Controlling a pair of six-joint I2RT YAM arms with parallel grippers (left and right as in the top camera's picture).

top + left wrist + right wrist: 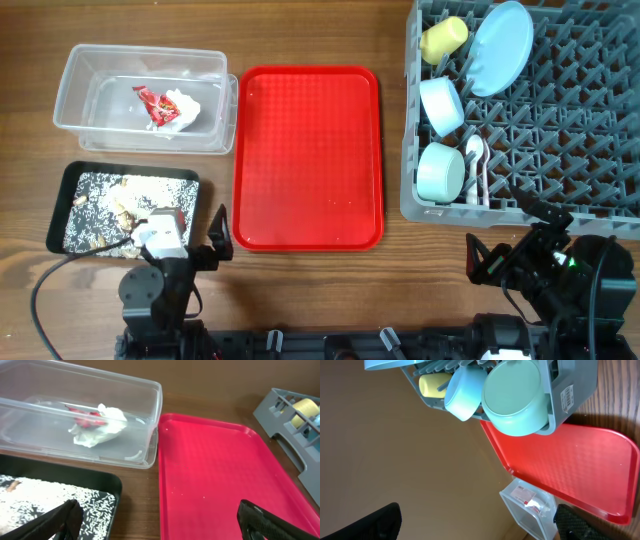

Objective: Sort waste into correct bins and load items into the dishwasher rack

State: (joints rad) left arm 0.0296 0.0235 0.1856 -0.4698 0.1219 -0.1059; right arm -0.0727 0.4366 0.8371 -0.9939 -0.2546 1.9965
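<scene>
Looks all sorted: wrapper in clear tub at 10 o'clock, scraps in black tray at 8, plate, bowls, cup in rack at 2. Left gripper & right gripper both spread wide, holding nothing. Best move, imo: check red tray for stray crumbs, park arms low w/o clipping rack.

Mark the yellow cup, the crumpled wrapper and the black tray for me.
yellow cup (444,38), overhead view, middle of its side, in the rack's far corner.
crumpled wrapper (88,419), left wrist view, the red part against the white tissue.
black tray (55,475), left wrist view, bare far wall above the scraps.
</scene>
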